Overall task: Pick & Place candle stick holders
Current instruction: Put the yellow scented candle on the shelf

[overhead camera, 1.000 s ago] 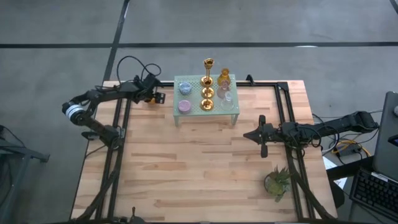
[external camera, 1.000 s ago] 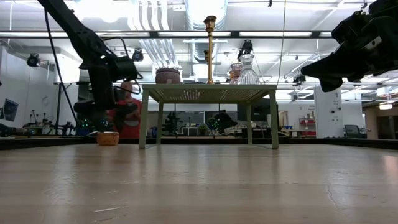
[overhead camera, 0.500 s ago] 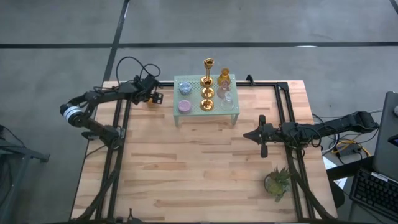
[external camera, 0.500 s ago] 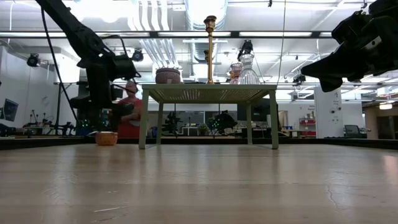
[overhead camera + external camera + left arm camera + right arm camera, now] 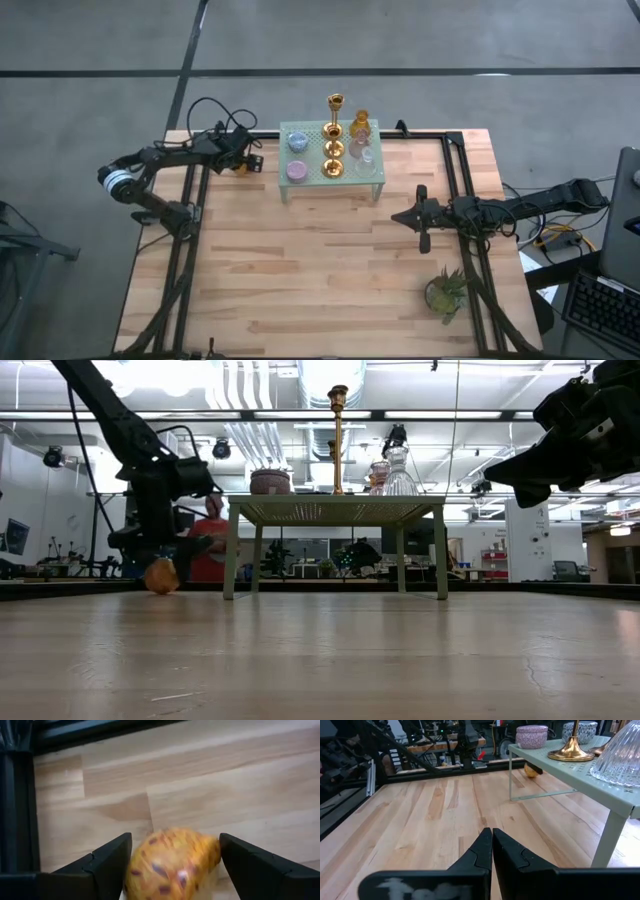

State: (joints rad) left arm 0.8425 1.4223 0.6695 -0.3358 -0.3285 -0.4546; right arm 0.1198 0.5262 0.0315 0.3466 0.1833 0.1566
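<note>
The left gripper (image 5: 172,865) straddles the tilted orange cup (image 5: 172,862) with fingers spread either side, not visibly clamped, apparently to lift it toward the nearby rack (image 5: 330,152), while the right gripper (image 5: 421,222) waits clenched.

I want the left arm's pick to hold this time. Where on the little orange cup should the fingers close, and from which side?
The orange cup lies tipped on the table, between the open fingers of the left gripper. Likely best: come straight down from above and close across its rounded body at the widest part, not the rim, since a tilted round cup may roll out of an edge grip.
</note>
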